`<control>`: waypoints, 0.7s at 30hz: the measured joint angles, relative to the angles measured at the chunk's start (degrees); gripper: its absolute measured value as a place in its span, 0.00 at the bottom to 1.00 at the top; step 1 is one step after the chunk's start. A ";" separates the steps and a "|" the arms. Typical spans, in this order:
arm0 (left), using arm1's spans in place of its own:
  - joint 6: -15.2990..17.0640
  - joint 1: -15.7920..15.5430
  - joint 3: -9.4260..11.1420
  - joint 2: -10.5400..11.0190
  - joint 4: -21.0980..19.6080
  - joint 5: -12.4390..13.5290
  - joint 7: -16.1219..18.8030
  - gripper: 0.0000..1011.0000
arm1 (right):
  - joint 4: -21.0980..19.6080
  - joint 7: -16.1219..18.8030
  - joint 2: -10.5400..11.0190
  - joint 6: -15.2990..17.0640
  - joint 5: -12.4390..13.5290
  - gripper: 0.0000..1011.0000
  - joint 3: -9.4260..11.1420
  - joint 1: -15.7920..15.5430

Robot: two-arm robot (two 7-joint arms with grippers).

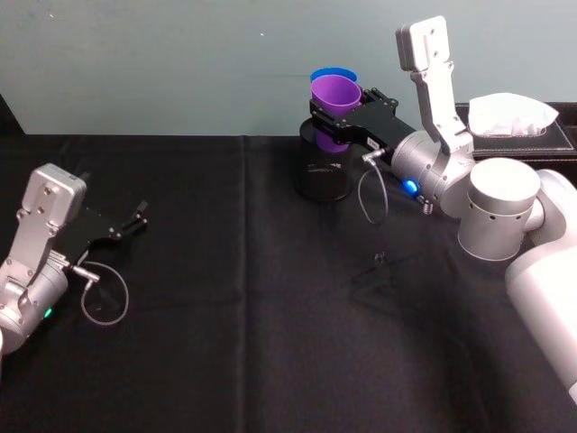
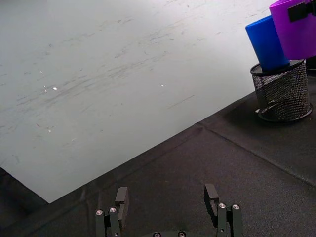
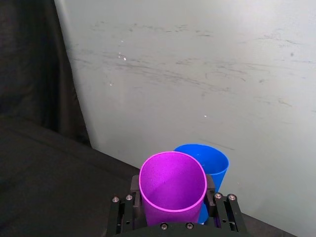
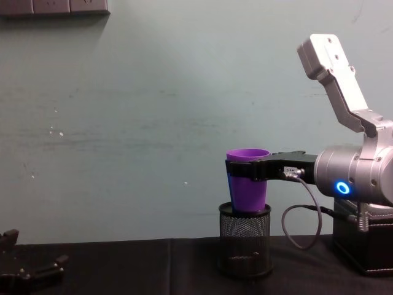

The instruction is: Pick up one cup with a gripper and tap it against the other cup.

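Note:
My right gripper [image 1: 330,117] is shut on the purple cup [image 1: 335,95], holding it upright in the air over the black mesh pen pot [image 1: 323,176] at the back of the table. The blue cup [image 1: 332,74] stands on that pot just behind the purple one. In the left wrist view the purple cup [image 2: 296,29] overlaps the blue cup [image 2: 266,42]; whether they touch I cannot tell. The right wrist view looks down into the purple cup [image 3: 173,190], with the blue cup [image 3: 213,160] right beyond it. My left gripper [image 1: 135,219] rests open low at the table's left.
A dark tissue box [image 1: 518,126] stands at the back right beside my right arm. A small black wire object [image 1: 374,280] lies on the black cloth near the middle. The pale green wall rises straight behind the pot.

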 joint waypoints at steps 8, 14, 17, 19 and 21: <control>0.00 0.00 0.00 0.00 0.00 0.00 0.00 0.99 | 0.11 0.43 -0.14 -0.02 -0.05 0.73 0.20 0.03; 0.00 0.00 0.00 0.00 0.00 0.00 0.00 0.99 | 0.11 0.40 -0.12 -0.04 -0.06 0.73 0.13 0.04; 0.00 0.00 0.00 0.00 0.00 0.00 0.00 0.99 | 0.10 0.37 -0.12 -0.04 -0.06 0.73 0.11 0.04; 0.00 0.00 0.00 0.00 0.00 0.00 0.00 0.99 | 0.10 0.35 -0.11 -0.04 -0.06 0.73 0.11 0.04; 0.00 0.00 0.00 0.00 0.00 0.00 0.00 0.99 | 0.10 0.33 -0.11 -0.04 -0.06 0.73 0.10 0.04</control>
